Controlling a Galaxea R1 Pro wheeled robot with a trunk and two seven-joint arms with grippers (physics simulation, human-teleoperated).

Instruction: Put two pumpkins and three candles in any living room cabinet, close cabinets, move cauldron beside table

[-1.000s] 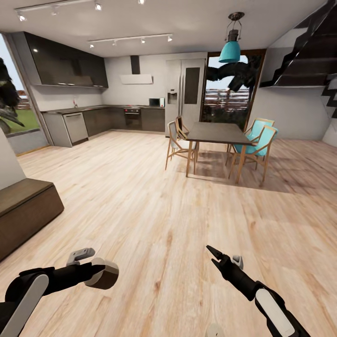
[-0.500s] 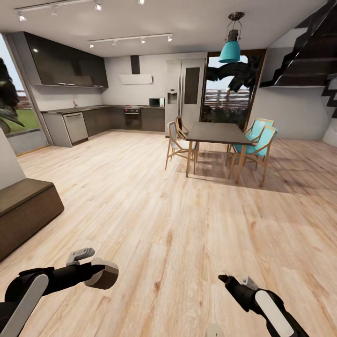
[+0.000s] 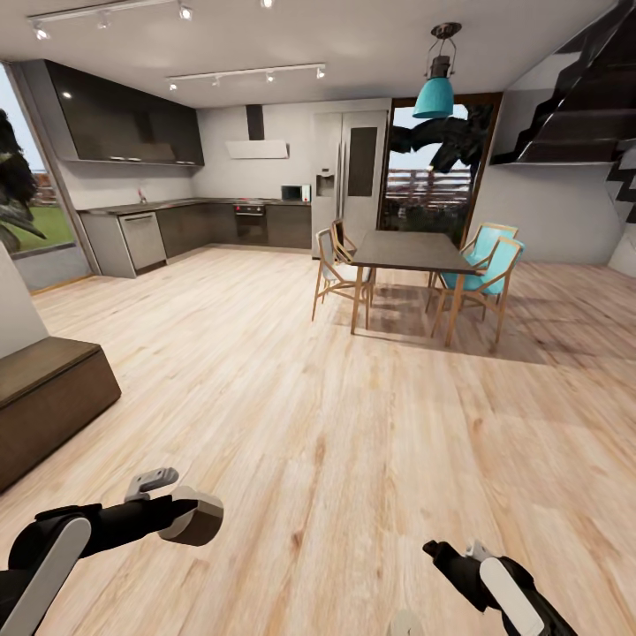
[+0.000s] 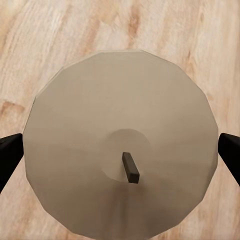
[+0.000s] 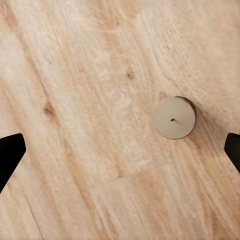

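My left gripper [image 3: 190, 517] is shut on a stubby beige candle [image 3: 196, 519], low over the wooden floor at the lower left. The left wrist view looks onto the candle's round top [image 4: 122, 145] and its dark wick, with a black fingertip [image 4: 9, 152] at either side. My right gripper [image 3: 435, 550] hangs open at the lower right above a second candle [image 5: 173, 117] standing on the floor. That candle's top edge [image 3: 404, 624] peeks in at the bottom of the head view. A low dark-brown cabinet [image 3: 49, 397] stands at the left, its front shut.
A dining table [image 3: 411, 252] with wooden and teal chairs [image 3: 488, 269] stands ahead to the right. The kitchen counter [image 3: 194, 225] runs along the far wall, and a dark staircase [image 3: 583, 97] rises at the upper right. Open wooden floor [image 3: 291, 380] lies between me and them.
My right arm has drawn back and down towards the bottom of the head view, over the candle on the floor. The left arm and its candle have not moved.
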